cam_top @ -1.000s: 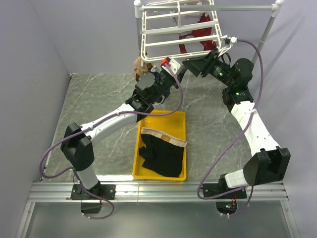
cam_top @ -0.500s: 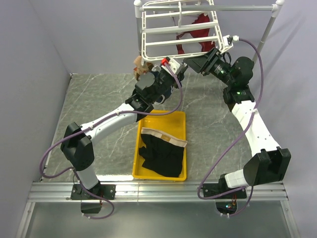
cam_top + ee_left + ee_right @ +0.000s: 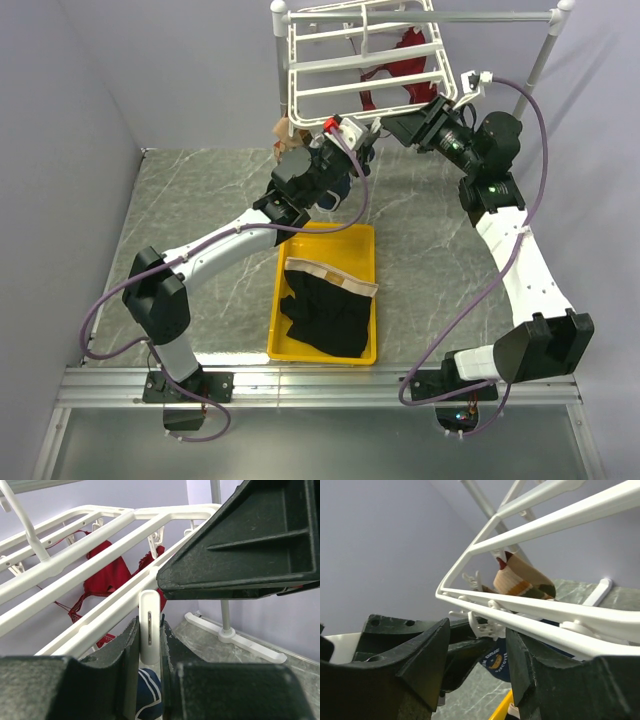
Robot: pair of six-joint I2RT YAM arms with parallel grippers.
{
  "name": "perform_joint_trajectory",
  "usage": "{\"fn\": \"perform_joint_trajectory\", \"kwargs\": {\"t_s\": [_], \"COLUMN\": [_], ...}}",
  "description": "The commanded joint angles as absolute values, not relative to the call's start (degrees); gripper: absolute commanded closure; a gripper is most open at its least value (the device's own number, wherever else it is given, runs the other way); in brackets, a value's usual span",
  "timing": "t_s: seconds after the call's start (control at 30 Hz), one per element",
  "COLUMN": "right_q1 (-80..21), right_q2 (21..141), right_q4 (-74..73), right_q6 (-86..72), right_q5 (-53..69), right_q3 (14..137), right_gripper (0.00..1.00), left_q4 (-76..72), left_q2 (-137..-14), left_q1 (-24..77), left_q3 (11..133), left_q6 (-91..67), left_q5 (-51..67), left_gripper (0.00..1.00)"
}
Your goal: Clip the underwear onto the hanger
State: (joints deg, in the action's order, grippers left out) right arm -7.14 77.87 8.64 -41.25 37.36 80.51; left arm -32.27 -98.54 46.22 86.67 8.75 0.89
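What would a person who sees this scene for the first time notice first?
The white hanger, raised at the far side with a red garment under it, stands out; the left hand pinches a white clip there. The black underwear lies in a yellow tray mid-table.

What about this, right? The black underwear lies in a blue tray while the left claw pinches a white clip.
Not quite: the tray is yellow, as the top view shows. The underwear lies in it; the left claw pinches a clip.
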Motion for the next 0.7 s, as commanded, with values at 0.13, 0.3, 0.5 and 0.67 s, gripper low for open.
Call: {"fn": "perform_joint_trajectory", "kwargs": {"t_s": [0.13,0.3,0.5,0.67], "right_q1": [-6.3,-6.2,-6.3,-6.3], "right_q2": [76.8,78.5,79.9,80.3], "right_q4": [8.8,15.1,21.8,23.6], "right_q6": [-40.7,-47.2,-52.7,-53.2], "right_q5": [34.0,37.0,40.2,41.6], "right_q3": [80.5,78.6,76.9,76.2], "right_gripper": [0.45,0.45,0.44,0.40], "left_q4": [-34.5,-42.2,-47.5,-55.4], "left_q2": [-97.5,-96.2,-97.9,-99.1], "left_q1": [46.2,46.2,46.7,46.6], "left_q3": [88.1,81.9,80.0,76.3], "left_q6": [8.3,11.3,15.9,19.2], "left_q5": [1.8,6.2,5.5,5.5], "left_gripper": [0.92,0.94,0.94,0.94]}}
